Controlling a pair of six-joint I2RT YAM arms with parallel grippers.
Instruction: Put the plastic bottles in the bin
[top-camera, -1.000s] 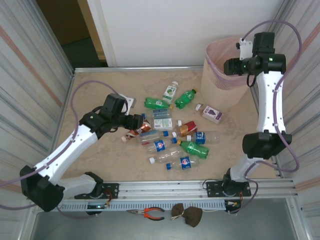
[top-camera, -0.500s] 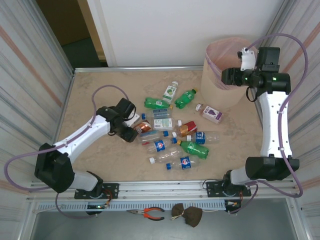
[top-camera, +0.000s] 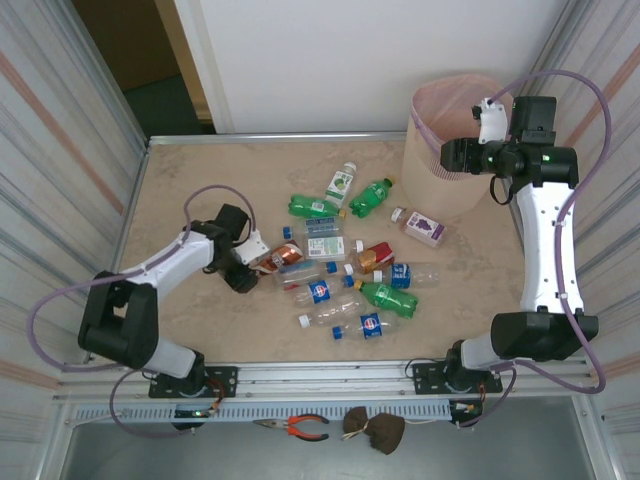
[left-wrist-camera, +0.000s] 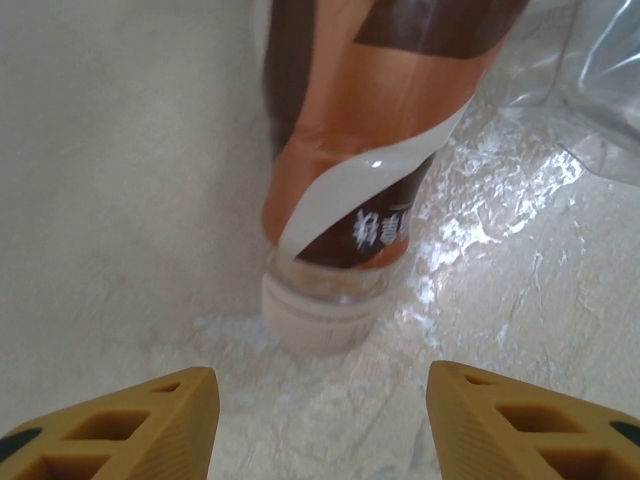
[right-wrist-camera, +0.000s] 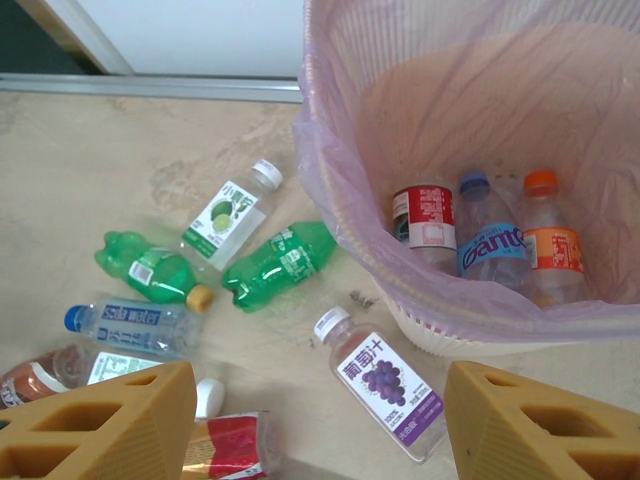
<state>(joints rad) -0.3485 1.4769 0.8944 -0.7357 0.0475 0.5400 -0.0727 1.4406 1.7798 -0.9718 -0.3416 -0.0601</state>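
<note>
Several plastic bottles lie in a pile mid-table. My left gripper is low at the pile's left edge, open. In the left wrist view its fingertips flank bare table, with the white cap of a brown-and-orange labelled bottle just ahead, untouched. The bin stands at the back right. My right gripper hovers open and empty beside its front rim. Inside lie three bottles. A grape-labelled bottle lies below that gripper.
Two green bottles and a lime-labelled one lie left of the bin. Corrugated panels wall both table sides. Pliers and a dark lump rest on the front ledge below the rail.
My left arm has swung in and dropped to the table behind the brown-labelled bottle's cap, its fingers narrowing. The right gripper shifted slightly down and left at the bin's rim.
</note>
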